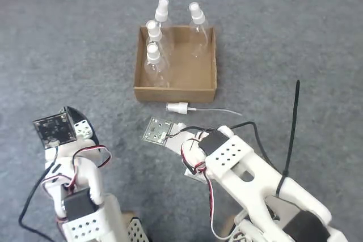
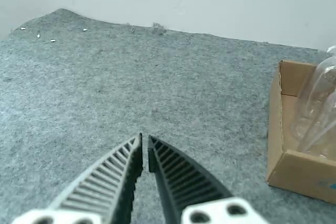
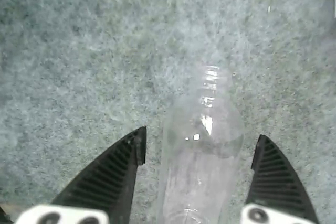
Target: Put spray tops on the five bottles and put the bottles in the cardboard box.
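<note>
Left gripper [image 2: 145,138]: ribbed black fingers closed together, gripping nothing, over grey felt-like carpet [image 2: 105,77].
Right gripper [image 3: 201,134]: ribbed black fingers spread wide, one on each side of the fifth bottle [image 3: 202,153], apart from its walls.
Fifth bottle: clear plastic, round-shouldered, threaded neck bare, lying on the carpet.
Spray top [image 1: 177,107]: white head with a thin clear dip tube, lying loose just in front of the cardboard box [image 1: 176,93].
Cardboard box: brown, shallow, open-topped.
Capped bottles [image 1: 154,66]: four, clear with white spray tops, upright inside the box.
</note>
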Tool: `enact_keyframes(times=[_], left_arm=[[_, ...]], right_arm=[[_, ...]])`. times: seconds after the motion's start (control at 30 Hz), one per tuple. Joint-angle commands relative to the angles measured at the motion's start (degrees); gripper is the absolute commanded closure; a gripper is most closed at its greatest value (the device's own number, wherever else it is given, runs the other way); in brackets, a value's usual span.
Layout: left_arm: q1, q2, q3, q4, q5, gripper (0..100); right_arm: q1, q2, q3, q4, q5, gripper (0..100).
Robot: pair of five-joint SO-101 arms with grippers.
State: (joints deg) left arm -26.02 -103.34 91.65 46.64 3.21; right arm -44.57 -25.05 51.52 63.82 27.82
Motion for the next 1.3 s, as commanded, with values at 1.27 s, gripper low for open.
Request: enact_keyframes(times=[1.27], left_arm=[[0.1, -0.4, -0.8, -1.9, -0.1, 99]], right_arm=[[0.0, 0.1, 2.6, 0.7, 1.1, 76.8]])
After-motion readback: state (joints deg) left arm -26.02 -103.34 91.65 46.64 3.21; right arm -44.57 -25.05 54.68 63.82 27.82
